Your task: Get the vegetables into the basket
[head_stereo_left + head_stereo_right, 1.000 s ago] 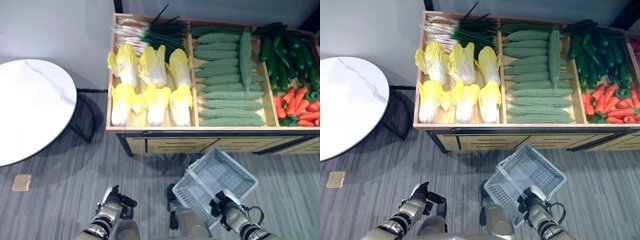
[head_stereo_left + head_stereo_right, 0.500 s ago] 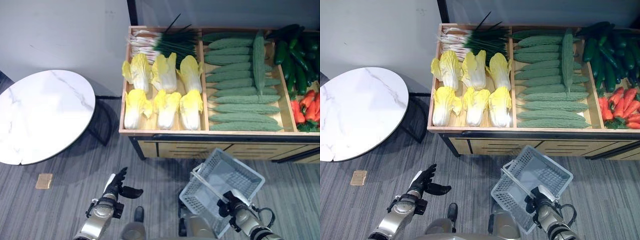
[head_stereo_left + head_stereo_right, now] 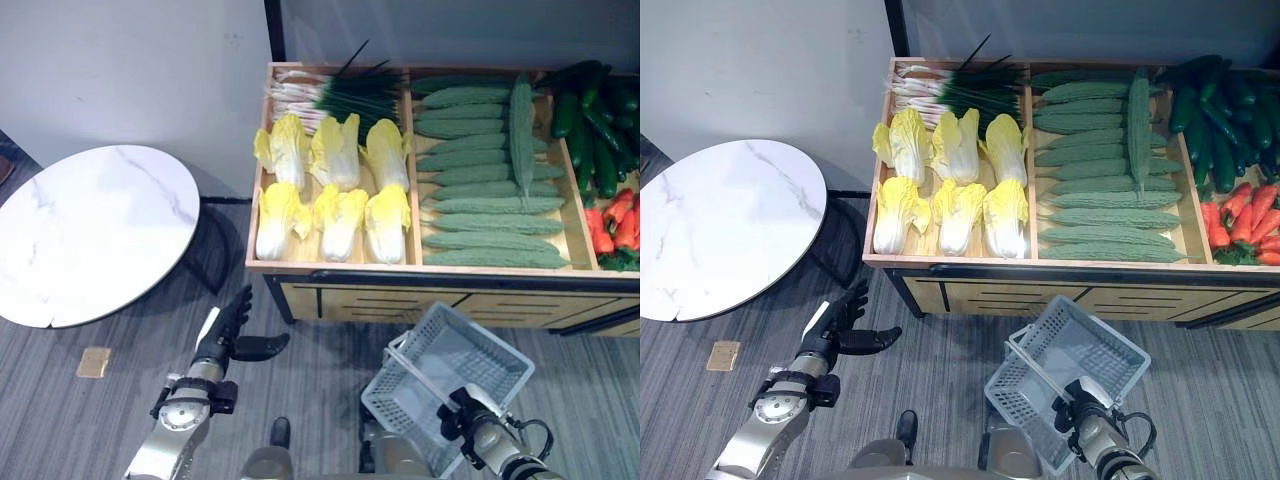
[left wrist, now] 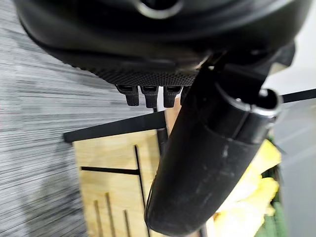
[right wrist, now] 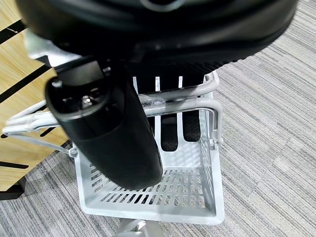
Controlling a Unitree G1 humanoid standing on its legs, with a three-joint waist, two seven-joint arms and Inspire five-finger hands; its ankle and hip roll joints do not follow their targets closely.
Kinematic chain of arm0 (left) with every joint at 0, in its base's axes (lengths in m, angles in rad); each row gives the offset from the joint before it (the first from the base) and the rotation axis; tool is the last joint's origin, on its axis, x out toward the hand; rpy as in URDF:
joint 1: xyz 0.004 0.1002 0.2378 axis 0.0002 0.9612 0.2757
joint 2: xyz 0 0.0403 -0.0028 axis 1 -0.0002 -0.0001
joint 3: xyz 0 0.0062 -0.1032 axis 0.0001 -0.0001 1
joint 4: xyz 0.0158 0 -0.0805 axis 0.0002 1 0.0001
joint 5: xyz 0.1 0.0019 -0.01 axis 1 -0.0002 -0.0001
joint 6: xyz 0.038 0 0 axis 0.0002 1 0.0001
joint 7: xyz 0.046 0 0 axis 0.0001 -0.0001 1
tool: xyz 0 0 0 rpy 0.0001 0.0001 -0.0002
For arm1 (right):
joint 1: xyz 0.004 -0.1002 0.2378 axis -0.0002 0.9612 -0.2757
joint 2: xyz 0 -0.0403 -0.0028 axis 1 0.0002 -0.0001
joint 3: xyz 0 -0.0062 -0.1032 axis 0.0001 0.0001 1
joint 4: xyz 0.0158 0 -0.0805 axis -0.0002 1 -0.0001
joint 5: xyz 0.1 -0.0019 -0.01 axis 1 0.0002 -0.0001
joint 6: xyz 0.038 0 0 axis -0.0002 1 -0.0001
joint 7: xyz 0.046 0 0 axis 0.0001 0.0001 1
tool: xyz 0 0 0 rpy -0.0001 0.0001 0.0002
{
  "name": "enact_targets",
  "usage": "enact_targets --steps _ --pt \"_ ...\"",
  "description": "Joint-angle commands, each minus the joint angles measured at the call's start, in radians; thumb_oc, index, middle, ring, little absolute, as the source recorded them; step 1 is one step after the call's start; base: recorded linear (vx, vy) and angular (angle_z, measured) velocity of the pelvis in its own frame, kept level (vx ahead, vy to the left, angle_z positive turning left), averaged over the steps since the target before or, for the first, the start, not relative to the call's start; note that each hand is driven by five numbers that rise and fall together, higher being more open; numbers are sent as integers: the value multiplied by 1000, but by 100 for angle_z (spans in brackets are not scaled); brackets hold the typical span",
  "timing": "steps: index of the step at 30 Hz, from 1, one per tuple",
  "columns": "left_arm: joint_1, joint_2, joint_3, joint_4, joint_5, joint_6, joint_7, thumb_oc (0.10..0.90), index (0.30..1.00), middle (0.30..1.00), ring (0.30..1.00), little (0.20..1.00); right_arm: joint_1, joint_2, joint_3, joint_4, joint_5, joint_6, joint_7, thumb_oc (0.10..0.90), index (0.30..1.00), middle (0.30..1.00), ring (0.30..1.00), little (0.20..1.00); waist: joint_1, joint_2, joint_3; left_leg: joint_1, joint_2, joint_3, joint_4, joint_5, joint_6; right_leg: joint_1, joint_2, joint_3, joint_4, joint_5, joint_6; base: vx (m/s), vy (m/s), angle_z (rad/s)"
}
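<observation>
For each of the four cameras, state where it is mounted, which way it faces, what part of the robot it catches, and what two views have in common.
Left eye view: on the head, looking down at the wooden vegetable stand, round white marble table and both hands.
Right eye view: beside it, same scene; the open left hand reaches toward the stand.
Left wrist view: along the left hand toward the stand's front.
Right wrist view: along the right hand, curled on the handle of the white plastic basket.
Shared: the basket appears in the right wrist and both eye views.
</observation>
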Motion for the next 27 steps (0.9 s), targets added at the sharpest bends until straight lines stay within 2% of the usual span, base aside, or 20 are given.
enact_targets --steps 1,7,13,14,16,17,19,20,25,27 --pt "-32 41 77 -176 7 -117 49 900 1000 1000 1000 1000 -13 -7 12 29 -7 -10 -12 400 300 300 300 300 -4 -28 -53 -60 -30 -10 17 6 24 47 -63 41 48 -105 90 0 0 0" --pt "-94 8 108 -195 -30 -136 104 900 1000 1000 1000 1000 -18 0 9 38 -11 -4 -18 400 300 300 300 300 -7 -21 -74 -43 -28 -5 14 1 21 63 -60 45 42 -110 88 0 0 0" --pt "-244 11 121 -130 120 -120 183 900 1000 1000 1000 1000 -30 10 22 38 -22 0 -27 400 300 300 300 300 -23 -10 -100 -28 -23 13 11 -4 16 72 -55 60 38 -114 85 4 -6 -3" --pt "-318 58 120 -92 224 -96 211 900 1000 1000 1000 1000 -36 7 26 36 -23 -1 -36 400 300 300 300 300 -38 0 -112 -24 -20 20 11 -4 14 72 -53 67 38 -115 84 17 -2 -10" --pt "-363 106 119 -59 322 -82 241 900 1000 1000 1000 1000 -39 3 28 37 -25 -4 -39 400 300 300 300 300 -50 9 -122 -19 -17 33 8 -5 11 70 -51 77 37 -115 85 29 10 -14" --pt "-405 157 107 -22 405 -56 263 900 1000 1000 1000 1000 -41 -3 33 36 -24 -9 -41 400 300 300 300 300 -59 17 -126 -13 -15 41 6 -6 9 70 -48 84 36 -115 85 -4 6 -20" --pt "-443 189 95 6 446 -53 282 900 1000 1000 1000 1000 -42 -5 31 34 -24 -12 -43 400 300 300 300 300 -63 18 -125 -15 -15 48 7 4 7 64 -48 91 38 -106 83 3 -2 -15" --pt "-485 245 80 59 509 -25 286 900 1000 1000 1000 1000 -41 -17 36 24 -24 -18 -45 400 300 300 300 300 -80 32 -135 -7 -12 56 2 -4 4 67 -45 98 34 -111 86 72 10 -13" --pt "-662 429 -62 215 732 13 281 900 1000 1000 1000 1000 -25 -40 45 23 -32 -41 -55 400 300 300 300 300 -124 76 -141 6 -5 94 -15 1 -5 56 -39 129 28 -106 92 40 16 -25" --pt "-743 509 -153 285 807 20 265 900 1000 1000 1000 1000 -17 -50 46 23 -39 -50 -57 400 300 300 300 300 -137 92 -141 -2 -5 106 -18 4 -8 43 -39 139 24 -99 95 10 24 -13"
